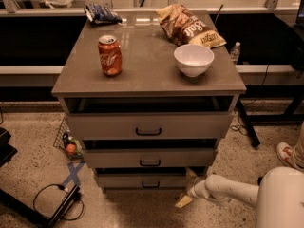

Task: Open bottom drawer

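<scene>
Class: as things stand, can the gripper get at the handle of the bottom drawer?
Probably yes. The gripper hangs low beside the right corner of the bottom drawer, fingers apart, and nothing stands between it and the black handle. It would just have to move left to the handle.

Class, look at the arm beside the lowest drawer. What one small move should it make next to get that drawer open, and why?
Probably slide the pincer sideways along the front of the bottom drawer to its black handle. The pincer sits open, low by the drawer's right front corner, off to the side of the handle and holding nothing, so it cannot pull yet.
</scene>
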Available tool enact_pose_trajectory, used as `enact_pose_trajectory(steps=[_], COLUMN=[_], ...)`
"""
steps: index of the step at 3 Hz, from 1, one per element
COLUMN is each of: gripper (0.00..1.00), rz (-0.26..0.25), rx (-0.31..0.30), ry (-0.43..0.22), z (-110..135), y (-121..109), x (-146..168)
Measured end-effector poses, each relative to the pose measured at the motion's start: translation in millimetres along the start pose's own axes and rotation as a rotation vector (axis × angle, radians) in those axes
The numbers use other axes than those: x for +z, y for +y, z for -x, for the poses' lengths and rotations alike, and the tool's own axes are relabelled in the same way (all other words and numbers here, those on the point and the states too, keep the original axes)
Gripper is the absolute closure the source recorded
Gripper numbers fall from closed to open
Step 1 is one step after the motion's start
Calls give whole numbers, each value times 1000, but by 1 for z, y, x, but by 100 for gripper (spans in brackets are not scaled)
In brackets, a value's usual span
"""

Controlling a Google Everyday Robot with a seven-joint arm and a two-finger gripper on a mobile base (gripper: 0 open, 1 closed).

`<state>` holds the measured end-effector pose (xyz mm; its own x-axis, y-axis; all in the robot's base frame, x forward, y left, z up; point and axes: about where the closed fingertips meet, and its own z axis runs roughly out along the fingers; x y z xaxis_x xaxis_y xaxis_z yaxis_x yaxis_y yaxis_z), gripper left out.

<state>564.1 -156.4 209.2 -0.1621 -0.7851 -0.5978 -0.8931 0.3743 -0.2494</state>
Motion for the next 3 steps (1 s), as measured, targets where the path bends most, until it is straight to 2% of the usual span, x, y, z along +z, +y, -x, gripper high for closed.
enact_pose_trajectory(steps=[1,2,3], gripper=[0,18,40], rz=[31,73,108], rx=[-14,-30,-26], ry=[-6,-3,4], z=[8,15,12], y=[0,2,15], x=[18,40,52])
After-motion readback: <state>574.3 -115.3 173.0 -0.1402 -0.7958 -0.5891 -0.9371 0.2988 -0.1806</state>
